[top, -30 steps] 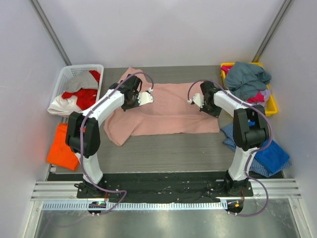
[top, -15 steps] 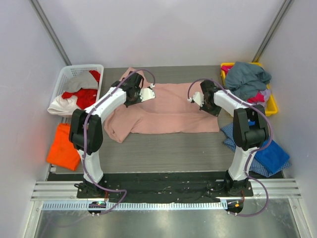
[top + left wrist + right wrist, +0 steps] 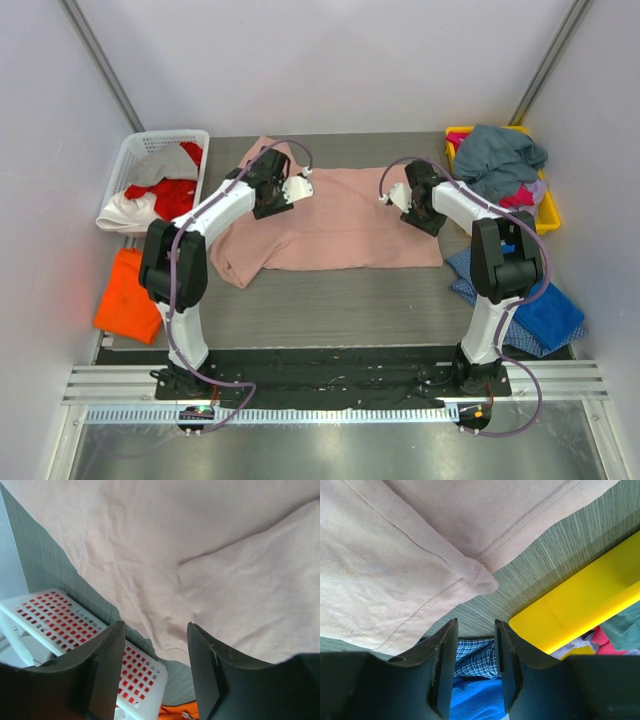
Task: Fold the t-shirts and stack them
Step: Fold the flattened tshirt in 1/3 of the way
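Observation:
A large dusty-pink t-shirt [image 3: 340, 225] lies spread across the middle of the table, its near edge folded over onto itself. My left gripper [image 3: 300, 187] hovers over its far left part, open, with nothing between the fingers [image 3: 112, 645]. My right gripper [image 3: 390, 200] hangs over its far right part, also open and empty. In the left wrist view, pink fabric [image 3: 200, 555] fills most of the picture. The right wrist view shows the pink shirt's hemmed corner [image 3: 475, 582] on the table. An orange t-shirt [image 3: 125, 295] lies at the left edge.
A white basket [image 3: 150, 145] at the far left holds red and white shirts [image 3: 165, 195]. A yellow bin [image 3: 548, 215] at the far right carries a grey-teal shirt [image 3: 500, 155]. Blue and checked cloth [image 3: 545, 310] lies at the right. Walls close in on three sides.
Both grippers have gone from shut to open and let go of the pink shirt. The left gripper shifted slightly towards the far side; the folded edge now rests on the shirt.

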You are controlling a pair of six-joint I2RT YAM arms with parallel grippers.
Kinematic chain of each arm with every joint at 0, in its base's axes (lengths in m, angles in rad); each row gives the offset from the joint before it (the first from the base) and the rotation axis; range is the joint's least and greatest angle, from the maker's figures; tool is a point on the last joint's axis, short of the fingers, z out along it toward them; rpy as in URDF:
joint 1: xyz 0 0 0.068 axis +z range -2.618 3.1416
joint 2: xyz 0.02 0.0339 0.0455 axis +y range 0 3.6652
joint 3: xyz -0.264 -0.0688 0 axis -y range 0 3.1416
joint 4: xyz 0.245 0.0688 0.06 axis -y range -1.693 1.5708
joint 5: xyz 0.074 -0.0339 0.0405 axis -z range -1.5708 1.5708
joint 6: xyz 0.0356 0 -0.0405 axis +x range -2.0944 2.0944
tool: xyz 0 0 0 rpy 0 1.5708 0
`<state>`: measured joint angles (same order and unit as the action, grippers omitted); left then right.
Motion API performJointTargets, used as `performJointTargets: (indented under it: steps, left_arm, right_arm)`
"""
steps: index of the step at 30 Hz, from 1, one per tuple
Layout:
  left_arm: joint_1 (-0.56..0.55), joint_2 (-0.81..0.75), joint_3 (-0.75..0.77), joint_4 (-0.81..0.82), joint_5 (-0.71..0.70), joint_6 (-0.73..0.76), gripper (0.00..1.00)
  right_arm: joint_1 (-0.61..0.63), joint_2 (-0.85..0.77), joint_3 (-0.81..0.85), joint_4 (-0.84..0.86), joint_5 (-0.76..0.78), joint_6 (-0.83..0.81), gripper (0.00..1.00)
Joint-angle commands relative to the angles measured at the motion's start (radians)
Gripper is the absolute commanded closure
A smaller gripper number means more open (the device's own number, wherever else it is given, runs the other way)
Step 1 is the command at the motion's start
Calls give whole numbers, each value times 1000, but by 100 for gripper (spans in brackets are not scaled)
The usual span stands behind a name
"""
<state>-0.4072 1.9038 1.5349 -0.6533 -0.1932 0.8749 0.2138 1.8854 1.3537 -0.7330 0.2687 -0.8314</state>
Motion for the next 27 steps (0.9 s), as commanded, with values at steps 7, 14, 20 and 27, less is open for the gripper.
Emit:
performJointTargets:
  steps: [7, 14, 20, 27]
  left_arm:
    - [88, -221, -133, 23, 98, -187, 39]
    - [211, -311, -241, -223, 363, -257, 38]
    - [263, -296, -295, -322, 572, -241, 41]
    - [372, -207, -272, -316, 661, -228, 43]
  right_arm:
    - [-2, -153, -111, 49, 20, 29, 58]
    - [-2, -212, -208, 75, 9, 49, 58]
    - [-4, -250, -251, 78, -3, 71, 59]
    - [-4, -292, -298, 67, -10, 74, 59]
